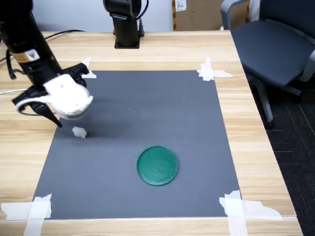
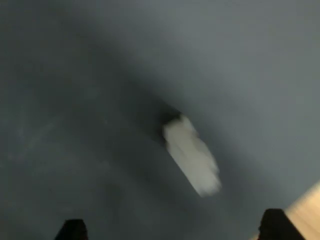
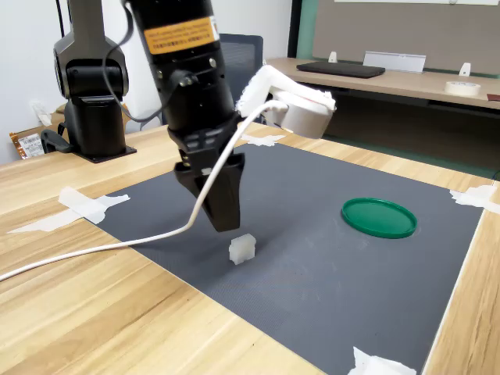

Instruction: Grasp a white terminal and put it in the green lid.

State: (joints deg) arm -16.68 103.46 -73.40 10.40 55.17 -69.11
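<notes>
Here, dark mat (image 1: pixel 147 123) taped to the wooden bench (image 1: pixel 266 147), white terminal (image 3: pixel 242 248) lying on it well apart from the green lid (image 3: pixel 379 217), lid bare inside, tool (image 3: pixel 221 215) poised just above the terminal, seemingly spread wide in the blurred wrist view, gripping nothing.

The glossy black cylindrical robot arm (image 3: pixel 187 62) is wearing an orange-yellow label with dark print (image 3: pixel 181 33), too small to read. Its lower end is tapering into a black wedge-shaped gripper (image 3: pixel 221 211). A rounded white plastic camera housing (image 1: pixel 68 98) is sitting on the wrist, and a white cable (image 3: pixel 141 238) is running from it. In the blurred wrist view, two dark finger tips (image 2: pixel 71 231) are showing at the frame's edge, possibly rubber-padded. A second black robot base (image 1: pixel 126 24) is standing on the wooden table.
</notes>
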